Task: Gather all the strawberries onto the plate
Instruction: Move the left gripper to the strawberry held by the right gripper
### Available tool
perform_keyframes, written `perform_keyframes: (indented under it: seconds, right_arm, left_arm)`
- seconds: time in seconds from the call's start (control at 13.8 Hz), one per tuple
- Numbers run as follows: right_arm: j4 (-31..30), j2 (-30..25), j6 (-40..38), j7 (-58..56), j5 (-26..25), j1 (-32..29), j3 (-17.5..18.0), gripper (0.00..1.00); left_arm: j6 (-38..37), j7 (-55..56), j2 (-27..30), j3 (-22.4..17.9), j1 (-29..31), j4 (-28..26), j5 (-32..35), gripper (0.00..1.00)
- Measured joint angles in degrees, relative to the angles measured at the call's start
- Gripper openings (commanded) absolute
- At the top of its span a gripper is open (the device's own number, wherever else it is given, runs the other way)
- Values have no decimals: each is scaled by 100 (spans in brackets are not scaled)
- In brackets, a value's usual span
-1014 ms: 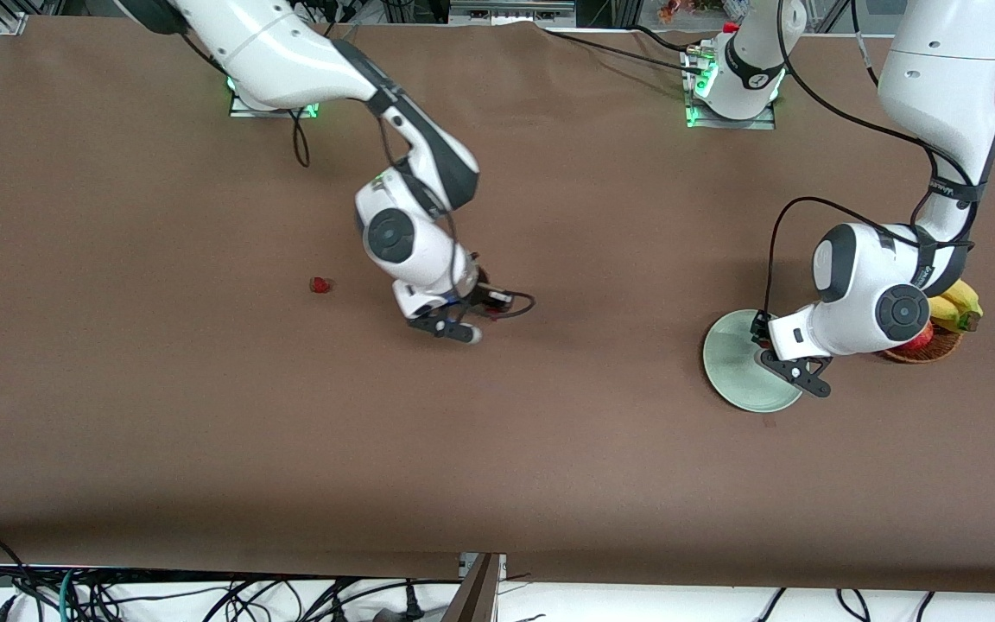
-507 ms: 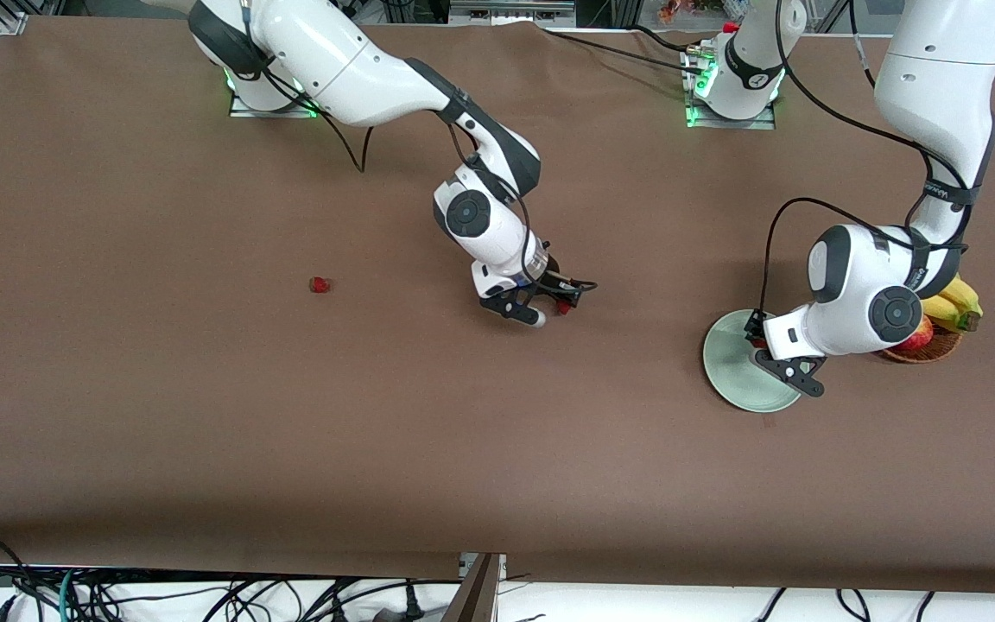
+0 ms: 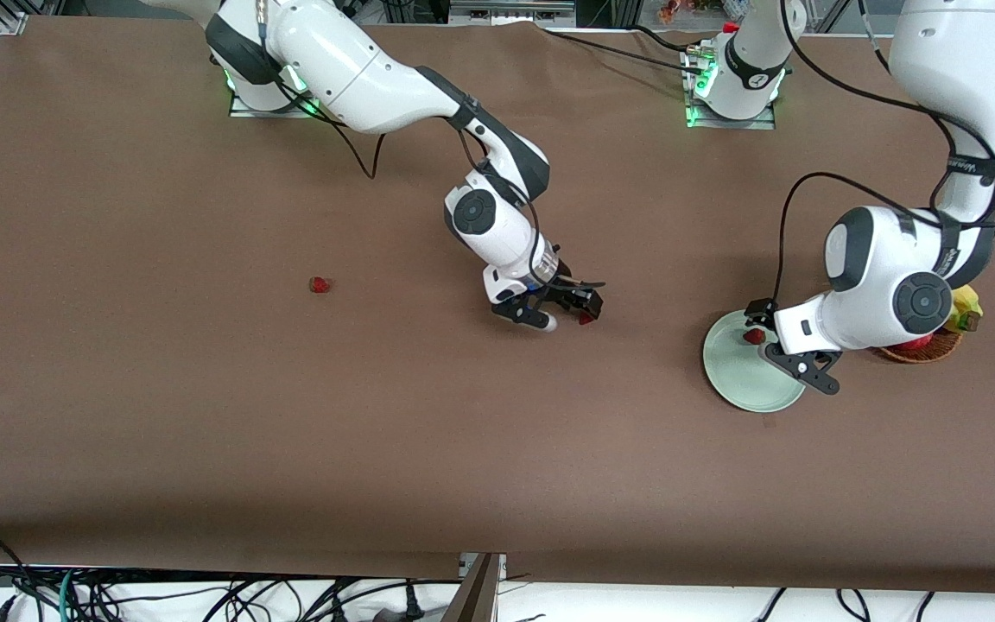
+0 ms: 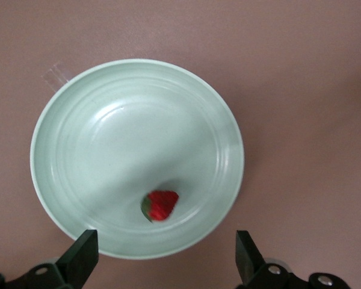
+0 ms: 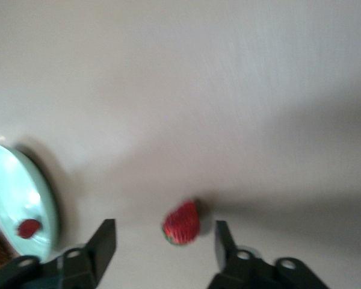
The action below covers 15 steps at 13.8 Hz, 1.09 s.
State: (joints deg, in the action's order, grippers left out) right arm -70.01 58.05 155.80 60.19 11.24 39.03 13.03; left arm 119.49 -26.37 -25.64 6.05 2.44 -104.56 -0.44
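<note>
I count one berry (image 4: 160,205) home so far: it lies inside the plate (image 3: 735,380), on the part toward the robots' bases, and my left wrist view shows it resting free on the glaze. My left tool (image 3: 787,345) hangs over the plate with its fingers (image 4: 81,256) spread wide and nothing between them, so that drop looks finished.

The second berry (image 3: 587,319) is mid-surface, roughly between the two arms and well apart from the plate. My right tool (image 3: 560,309) is right at it. In the right wrist view the fingers (image 5: 102,241) stand wide apart, one to each side of the berry (image 5: 182,223), and neither pad touches it. I read that berry as on the surface, not gripped, though I cannot be sure whether it sits flat or is just off it.

The third berry (image 3: 320,284) lies alone toward the right arm's end of the surface, untouched, well apart from both tools.

So my tally is one of three done. What is left, as I judge it: get the middle berry into the plate, then go to the lone one. A basket (image 3: 925,350) with fruit sits just beside the plate; it is no part of this job.
</note>
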Motion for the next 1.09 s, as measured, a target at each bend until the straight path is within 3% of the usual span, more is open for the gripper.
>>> perform_keyframes:
  seconds: [0.29,0.65,0.87,1.09]
  right_arm:
    - [65,-839,-2074,-749,-399,-579,-247,100]
    - [19,-1450,-4405,-2833,-442,-1441,-288,100]
    - [-426,-1826,-5246,-3821,-538,-1906,-460,100]
    - [-1328,-2367,-5447,-4856,-569,-2223,-876,100]
  left_arm:
    - [-251,1472,126,625,-12,-7,-15,100]
    - [115,3447,-27,1298,-283,-38,-18,100]
    - [884,4509,-343,1311,-840,-67,-18,100]
    - [1569,5154,-776,1306,-1258,-83,-15,100]
